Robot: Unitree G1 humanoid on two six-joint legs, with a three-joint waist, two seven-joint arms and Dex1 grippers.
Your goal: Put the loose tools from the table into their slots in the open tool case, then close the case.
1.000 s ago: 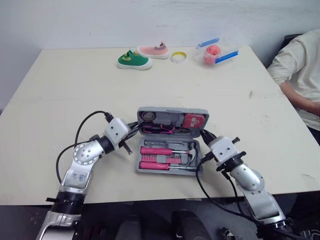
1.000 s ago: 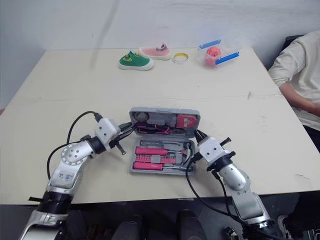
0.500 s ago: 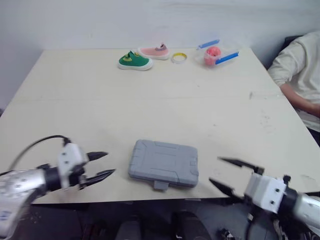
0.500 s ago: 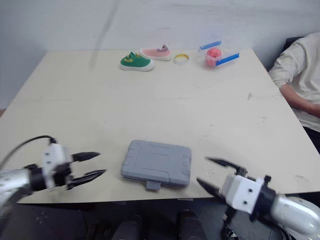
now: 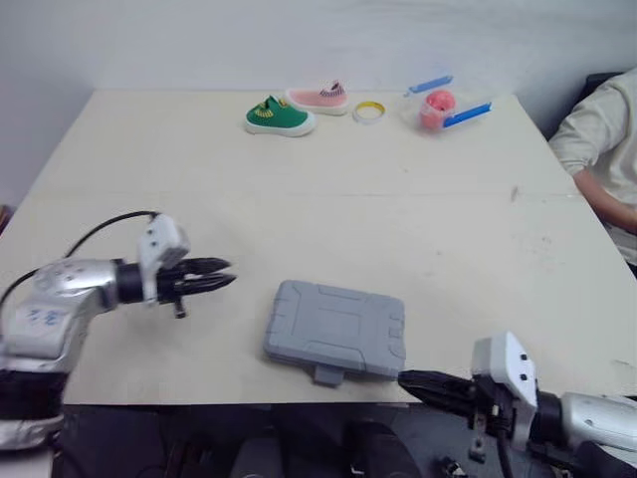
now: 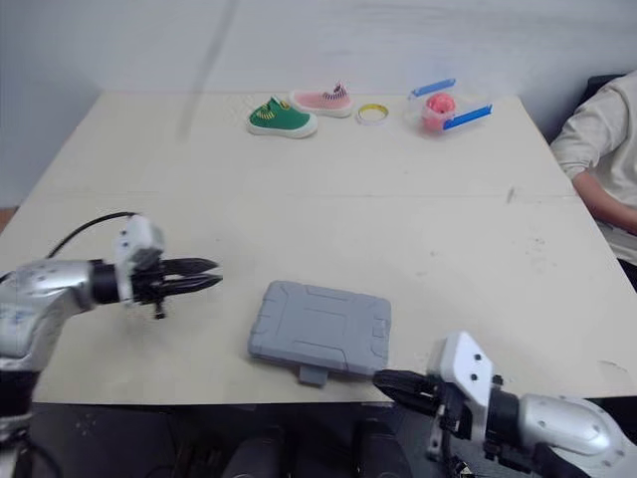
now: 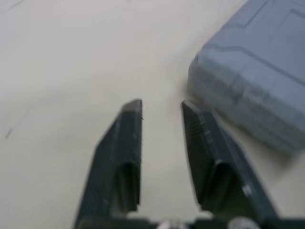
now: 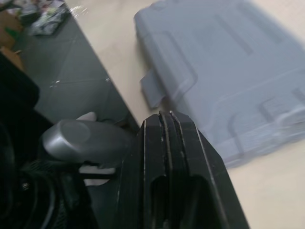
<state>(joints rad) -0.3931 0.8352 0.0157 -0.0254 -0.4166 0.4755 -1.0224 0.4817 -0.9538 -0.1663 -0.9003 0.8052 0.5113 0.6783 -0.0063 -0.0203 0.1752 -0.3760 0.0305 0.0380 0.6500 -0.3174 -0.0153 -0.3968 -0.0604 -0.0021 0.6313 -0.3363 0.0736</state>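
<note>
The grey tool case (image 5: 335,329) lies closed and flat near the table's front edge, with its latch tab (image 5: 326,375) pointing toward me. No loose tools are in view on the table. My left gripper (image 5: 227,275) hovers to the left of the case, apart from it; its fingers (image 7: 128,143) stand a little open with nothing between them, and a corner of the case (image 7: 252,95) lies just ahead. My right gripper (image 5: 406,377) sits at the table's front edge by the case's near right corner. Its fingers (image 8: 167,143) are pressed together and empty, beside the case (image 8: 224,71).
At the table's far side lie a green shoe (image 5: 279,117), a pink shoe (image 5: 320,98), a yellow tape ring (image 5: 369,112) and a clear box with blue lids (image 5: 438,103). A person's sleeve (image 5: 607,129) is at the right edge.
One second ago the case stood open with both grippers at its sides; it has since closed. The left gripper now stands a little open, away from the case, the right gripper shut. The camera shifted.
</note>
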